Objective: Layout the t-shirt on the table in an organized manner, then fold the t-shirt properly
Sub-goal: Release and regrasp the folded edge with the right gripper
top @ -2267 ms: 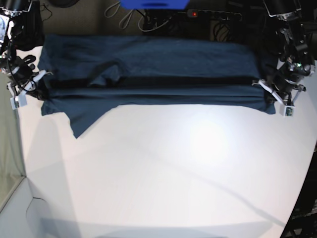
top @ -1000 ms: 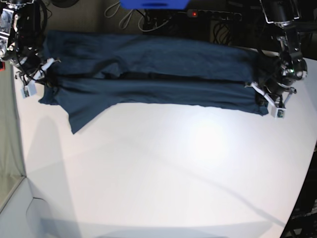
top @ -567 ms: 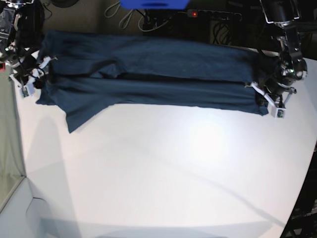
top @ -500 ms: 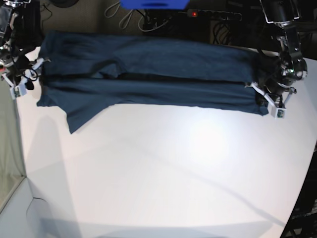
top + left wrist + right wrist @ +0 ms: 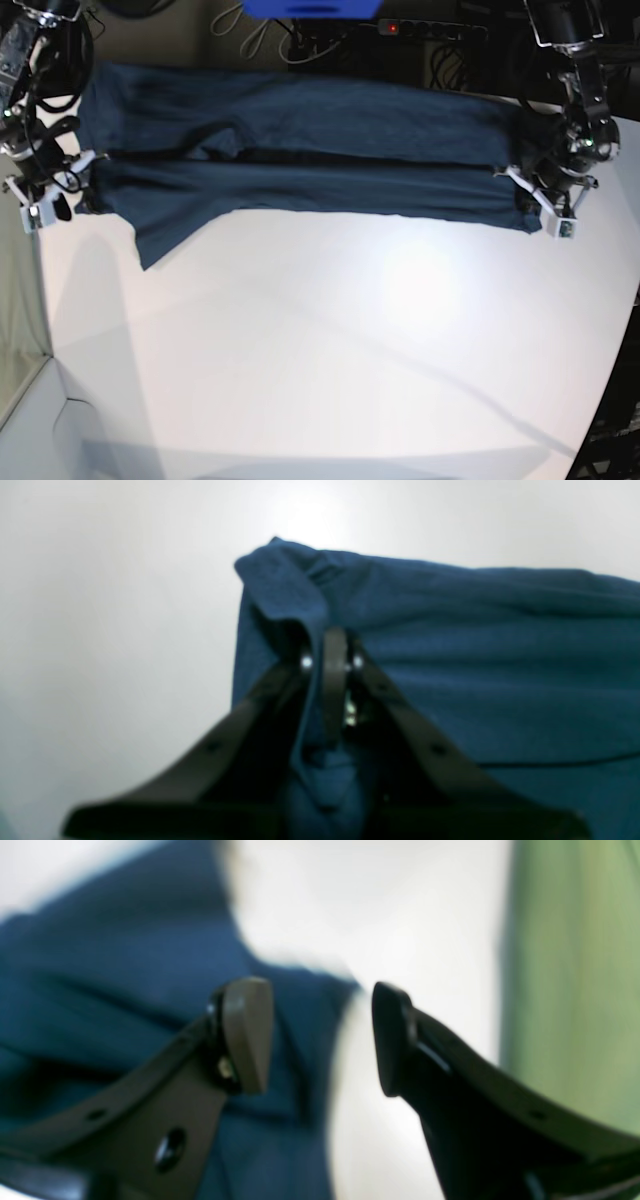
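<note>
The dark navy-blue soft fabric t-shirt [image 5: 300, 170] lies folded along the white smooth worktop [image 5: 350, 340] at twelve o'clock; left fingers [image 5: 332, 655] pinch its edge, right fingers [image 5: 247, 1032] spread, empty

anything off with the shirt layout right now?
Yes. The t-shirt lies as a long band at the table's far edge, but one flap sticks out diagonally at the base view's left end. The left tool grips the other end; the right tool is open.
</note>
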`<control>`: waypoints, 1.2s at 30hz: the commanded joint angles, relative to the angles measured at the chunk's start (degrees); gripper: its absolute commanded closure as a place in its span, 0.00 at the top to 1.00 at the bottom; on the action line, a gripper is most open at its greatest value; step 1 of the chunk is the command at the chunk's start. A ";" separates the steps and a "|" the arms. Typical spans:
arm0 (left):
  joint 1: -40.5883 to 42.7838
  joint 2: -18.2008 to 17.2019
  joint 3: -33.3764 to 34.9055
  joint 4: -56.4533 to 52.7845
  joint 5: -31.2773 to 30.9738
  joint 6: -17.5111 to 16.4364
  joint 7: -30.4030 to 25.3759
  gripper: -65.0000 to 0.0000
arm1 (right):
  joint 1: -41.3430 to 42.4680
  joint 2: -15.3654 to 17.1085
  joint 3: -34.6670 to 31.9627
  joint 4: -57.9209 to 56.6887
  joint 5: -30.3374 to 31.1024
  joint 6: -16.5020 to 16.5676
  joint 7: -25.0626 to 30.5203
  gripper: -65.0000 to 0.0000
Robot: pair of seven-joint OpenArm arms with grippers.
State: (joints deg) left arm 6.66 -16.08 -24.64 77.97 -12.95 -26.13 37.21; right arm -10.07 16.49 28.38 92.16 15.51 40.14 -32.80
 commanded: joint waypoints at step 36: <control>0.25 -0.23 0.16 -0.30 1.04 0.06 2.22 0.00 | 19.08 -0.80 -13.30 -18.97 -4.56 -0.14 -2.59 0.00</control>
State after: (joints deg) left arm 6.68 -16.01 -24.64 77.73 -12.97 -26.13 36.82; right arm 7.99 14.76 14.72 72.36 9.65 39.79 -36.84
